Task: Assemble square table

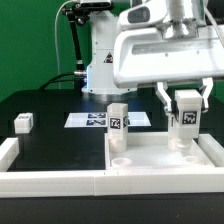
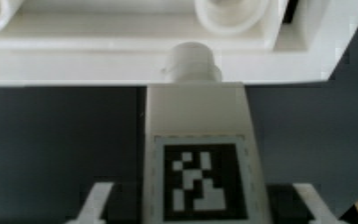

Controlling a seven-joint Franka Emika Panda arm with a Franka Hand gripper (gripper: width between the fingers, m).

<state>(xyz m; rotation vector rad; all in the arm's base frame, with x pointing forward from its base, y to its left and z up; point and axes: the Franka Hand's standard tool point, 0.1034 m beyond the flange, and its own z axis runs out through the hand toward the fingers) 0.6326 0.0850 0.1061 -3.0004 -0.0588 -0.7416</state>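
Observation:
The square table's white slab (image 1: 160, 152) lies rim-up at the exterior view's right. One tagged white leg (image 1: 118, 118) stands upright at its far left corner. My gripper (image 1: 184, 100) is shut on a second tagged leg (image 1: 186, 112) and holds it upright just above the slab's near right part. In the wrist view this held leg (image 2: 197, 130) runs between my gripper's (image 2: 199, 205) white fingers (image 2: 101, 200). Its tag faces the camera and its round peg (image 2: 194, 60) points at the slab's rim (image 2: 87, 50). A third leg (image 1: 22, 122) lies loose on the black table at the exterior view's left.
The marker board (image 1: 92, 120) lies flat behind the standing leg. A long white rail (image 1: 45, 180) runs along the table's front and left edges. The arm's white base (image 1: 100, 55) stands at the back.

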